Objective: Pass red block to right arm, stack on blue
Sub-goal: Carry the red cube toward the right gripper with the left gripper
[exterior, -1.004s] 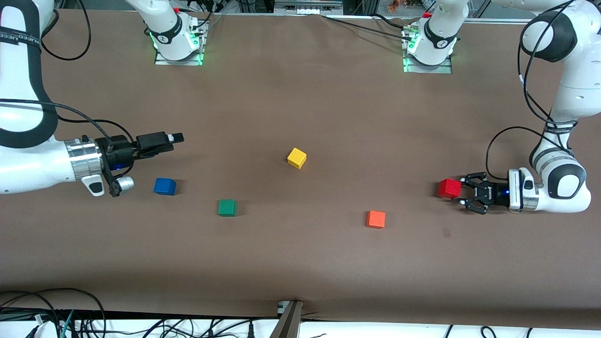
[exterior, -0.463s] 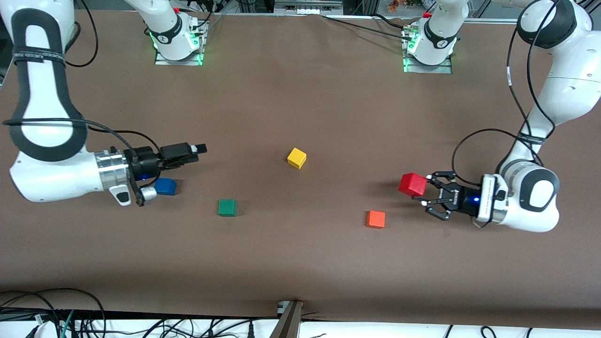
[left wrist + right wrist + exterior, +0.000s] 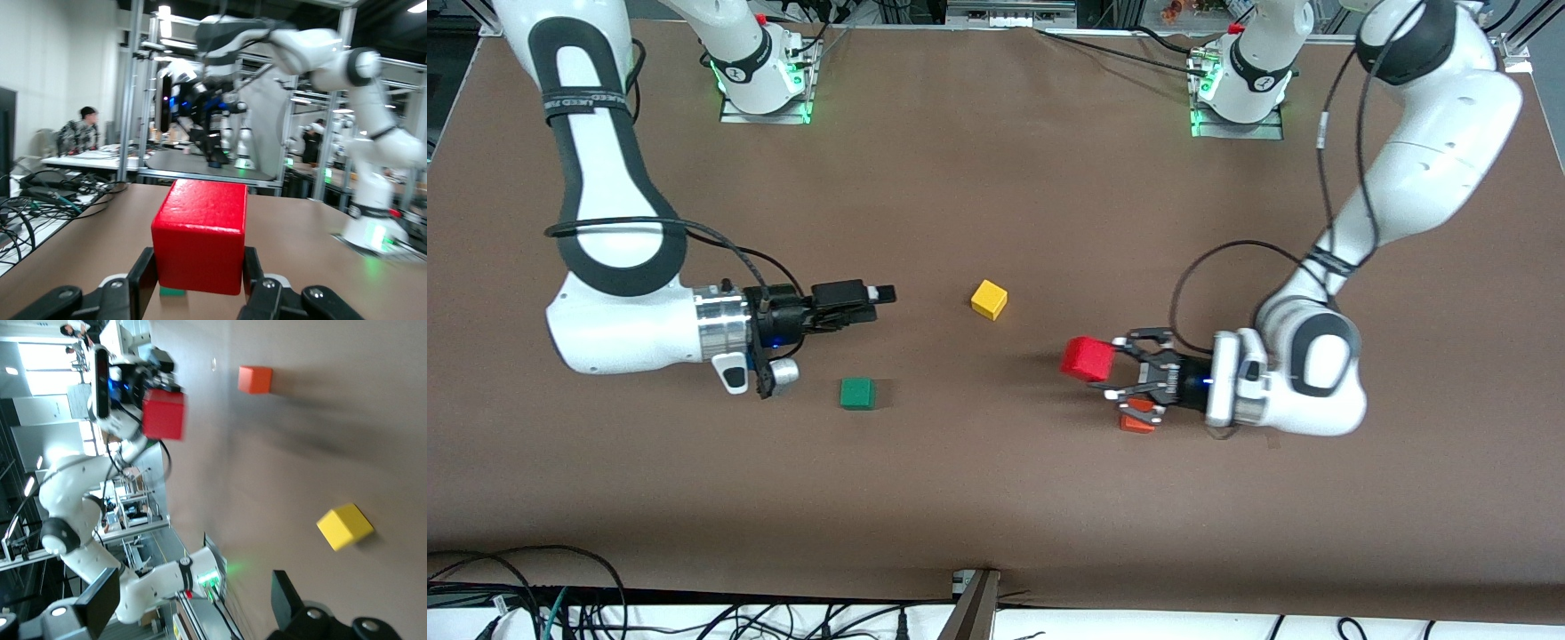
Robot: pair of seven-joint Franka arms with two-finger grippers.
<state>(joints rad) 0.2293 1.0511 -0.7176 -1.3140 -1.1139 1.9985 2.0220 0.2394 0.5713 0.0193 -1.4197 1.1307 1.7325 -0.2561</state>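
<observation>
Orange cube (image 3: 1136, 420) lies on the brown surface (image 3: 996, 498), nearest the front camera, partly under the left gripper (image 3: 1116, 375). Green cube (image 3: 857, 393) lies slightly farther, toward the right arm's end. Left gripper is clamped on the red block (image 3: 1087, 358), held high in the air. Right gripper (image 3: 880, 294) hangs with fingers spread wide, holding nothing, above bare surface. Yellow cube (image 3: 989, 299) lies farthest. Blue cube not visible.
</observation>
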